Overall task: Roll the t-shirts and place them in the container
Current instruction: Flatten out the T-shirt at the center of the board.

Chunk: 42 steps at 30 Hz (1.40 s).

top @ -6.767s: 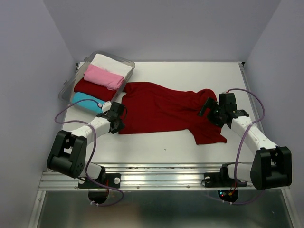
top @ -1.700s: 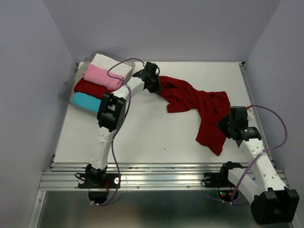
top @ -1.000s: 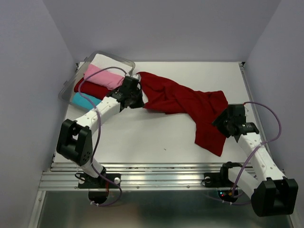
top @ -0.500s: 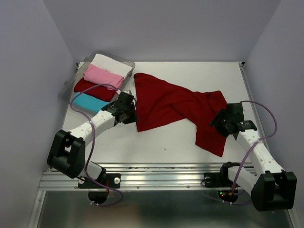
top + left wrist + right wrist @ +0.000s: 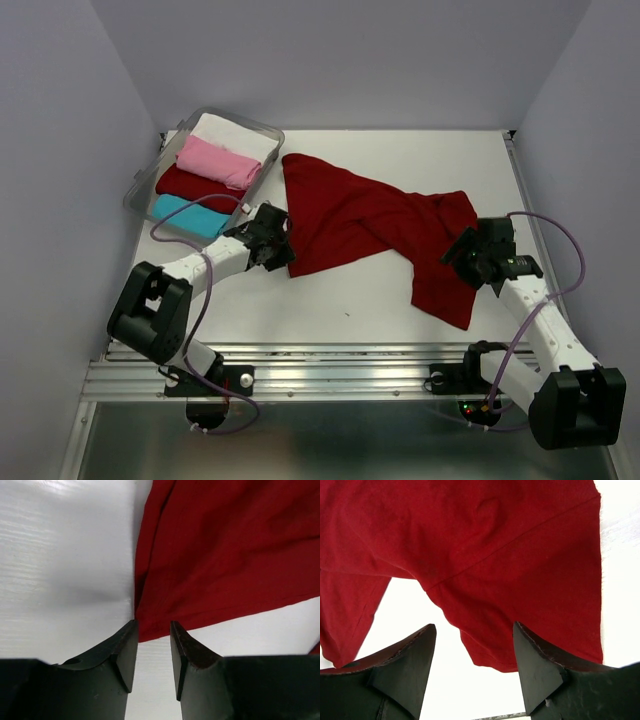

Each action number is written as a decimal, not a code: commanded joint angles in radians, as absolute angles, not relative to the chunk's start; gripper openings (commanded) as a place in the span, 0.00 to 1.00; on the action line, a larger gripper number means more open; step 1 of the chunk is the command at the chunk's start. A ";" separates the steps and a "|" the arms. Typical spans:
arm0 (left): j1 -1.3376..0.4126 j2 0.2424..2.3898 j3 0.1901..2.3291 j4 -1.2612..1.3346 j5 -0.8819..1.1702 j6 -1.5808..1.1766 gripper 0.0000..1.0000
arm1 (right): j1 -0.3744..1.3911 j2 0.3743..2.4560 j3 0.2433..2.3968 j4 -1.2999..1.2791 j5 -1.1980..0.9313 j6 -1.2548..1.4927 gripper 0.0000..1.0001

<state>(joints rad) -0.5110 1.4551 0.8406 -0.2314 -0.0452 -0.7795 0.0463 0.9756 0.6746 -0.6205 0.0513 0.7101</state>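
**Room and table.** A white table stands enclosed on three sides by plain pale lilac walls. A metal rail runs along its near edge.

**Main garment.** The large dark red shirt lies unrolled and crumpled across the middle of the table. Its long axis runs from the far left, just beside the tub, toward the near right corner. The left part is a broad panel spread nearly flat. The middle is bunched into folds, so the neckline and sleeves cannot be made out. The right part drops toward the near edge as a narrower flap. Both wrist views cut the cloth off at their borders.

**Tub.** A clear tub sits at the far left corner, set at an angle to the table edges. It holds four rolled garments side by side. From far to near they are the white shirt, pink shirt, small dark red shirt and cyan shirt.

**Grippers.** The left gripper sits low at the near left corner of the broad panel. In the left wrist view its fingers stand a narrow gap apart. The hem corner lies at their tips, bare table shows between them, and nothing is clamped. The right gripper is over the right flap. In the right wrist view its fingers are spread wide and hold nothing, with red cloth beneath. Whether they touch the cloth cannot be told.
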 commanded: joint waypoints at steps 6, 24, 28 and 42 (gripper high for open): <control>-0.529 1.563 0.830 -0.155 -0.034 -0.838 0.26 | 0.040 0.982 0.700 -0.597 0.055 0.695 0.69; -0.529 1.424 1.034 -0.328 -0.170 -0.719 0.00 | 0.040 0.985 0.706 -0.598 0.068 0.693 0.82; -0.529 1.387 0.999 -0.316 -0.118 -0.724 0.00 | 0.040 1.011 0.706 -0.583 0.081 0.696 0.85; -0.519 1.357 0.931 -0.259 -0.058 -0.706 0.00 | 0.040 1.347 0.736 -0.404 0.067 0.670 0.81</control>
